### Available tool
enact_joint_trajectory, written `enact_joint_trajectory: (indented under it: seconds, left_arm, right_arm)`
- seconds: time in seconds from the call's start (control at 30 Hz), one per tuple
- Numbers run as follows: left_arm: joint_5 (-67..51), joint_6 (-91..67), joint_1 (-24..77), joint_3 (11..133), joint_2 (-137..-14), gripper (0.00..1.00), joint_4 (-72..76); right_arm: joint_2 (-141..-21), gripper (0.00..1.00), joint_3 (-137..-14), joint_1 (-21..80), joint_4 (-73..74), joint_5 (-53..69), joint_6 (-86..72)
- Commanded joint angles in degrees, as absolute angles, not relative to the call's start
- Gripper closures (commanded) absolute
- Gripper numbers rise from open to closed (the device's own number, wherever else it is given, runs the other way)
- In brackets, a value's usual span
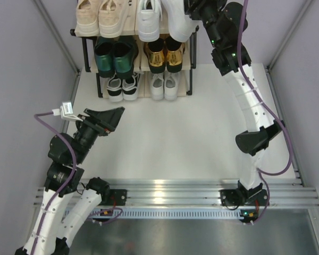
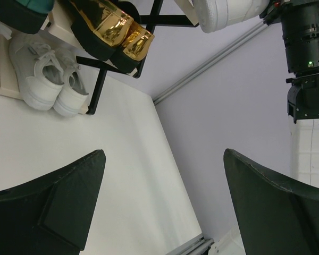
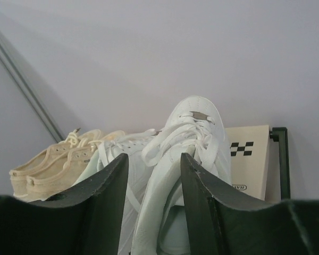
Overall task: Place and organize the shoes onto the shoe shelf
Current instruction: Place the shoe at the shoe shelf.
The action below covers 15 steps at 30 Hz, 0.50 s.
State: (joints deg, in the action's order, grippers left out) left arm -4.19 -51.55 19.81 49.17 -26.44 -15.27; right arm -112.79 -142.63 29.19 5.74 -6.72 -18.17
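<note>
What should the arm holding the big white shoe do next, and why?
Probably lower it the last little bit, then open. The right gripper clasps the chunky white sneaker at the right end of the shoe shelf, on the top tier beside its mate. Its heel seems to poke past the front edge, and every other pair is shelved.

A small label on the shelf board is unreadable

Top cam looks down from behind; both wrist cams face shoe shelf, R much closer.
</note>
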Motion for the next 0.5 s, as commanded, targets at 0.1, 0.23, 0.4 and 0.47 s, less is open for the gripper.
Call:
enact_joint_trajectory:
  seconds: [0.1, 0.23, 0.4, 0.47]
  left_arm:
    - [-3.2, -52.5, 19.6, 49.1, -26.1, 0.02, -14.7]
    - [-3.3, -52.4, 19.5, 49.5, -26.7, 0.02, -14.7]
    - [-3.6, -52.4, 19.6, 49.5, -26.9, 0.02, -14.2]
    - [-3.8, -52.5, 19.6, 49.5, -26.9, 0.02, -14.2]
  right_arm:
    - [-111.9, 0.51, -144.8, 30.1, 1.1, -4.4, -16.2]
    - [-111.1, 0.5, -144.2, 30.1, 1.3, -2.6, -16.1]
    - [-110.7, 0.52, -143.4, 30.7, 3.3, -0.3, -15.3]
    - [-110.0, 0.52, -142.2, 31.6, 4.1, -0.4, -14.7]
